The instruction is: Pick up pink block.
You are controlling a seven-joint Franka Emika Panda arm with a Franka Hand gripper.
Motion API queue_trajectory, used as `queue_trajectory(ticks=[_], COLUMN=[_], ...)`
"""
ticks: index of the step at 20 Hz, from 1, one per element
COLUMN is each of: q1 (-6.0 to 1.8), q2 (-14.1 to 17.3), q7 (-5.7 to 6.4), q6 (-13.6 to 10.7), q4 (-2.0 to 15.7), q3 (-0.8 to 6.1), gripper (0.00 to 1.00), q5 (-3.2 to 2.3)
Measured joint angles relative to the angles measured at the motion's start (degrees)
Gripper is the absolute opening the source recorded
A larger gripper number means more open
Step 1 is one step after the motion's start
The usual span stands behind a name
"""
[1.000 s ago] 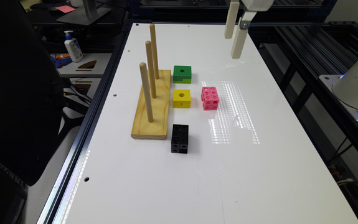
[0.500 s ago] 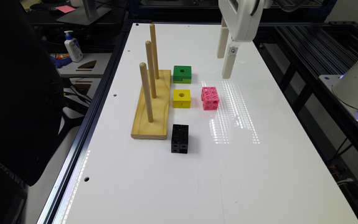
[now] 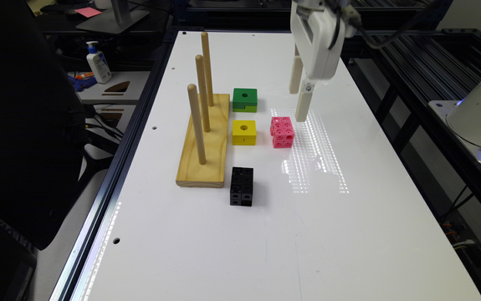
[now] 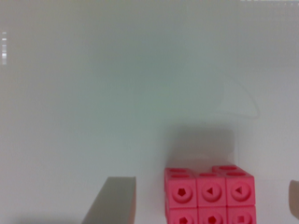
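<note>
Exterior view shows the pink block (image 3: 282, 131) on the white worktop (image 3: 349, 234), just beside the yellow block (image 3: 244, 132) on the exterior view's right, apart from the black cube (image 3: 241, 186), while the pincer (image 3: 299, 98) hangs spread above it, not touching it.

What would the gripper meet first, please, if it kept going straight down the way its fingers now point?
Probably the small bright pink plastic cube, which sits between the open gripper's fingers in the wrist view. In the exterior view the fingers look slightly offset, so the white table is possible.
</note>
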Motion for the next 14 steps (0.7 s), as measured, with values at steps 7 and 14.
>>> queue_trajectory(ticks=[7, 14], q1=[-0.06, 0.01], q2=[0.2, 0.6], q7=[0.00, 0.00], q6=[0.2, 0.4], q4=[0.11, 0.47], q3=[0.03, 0.14], gripper=[1.00, 1.00], q5=[0.00, 0.00])
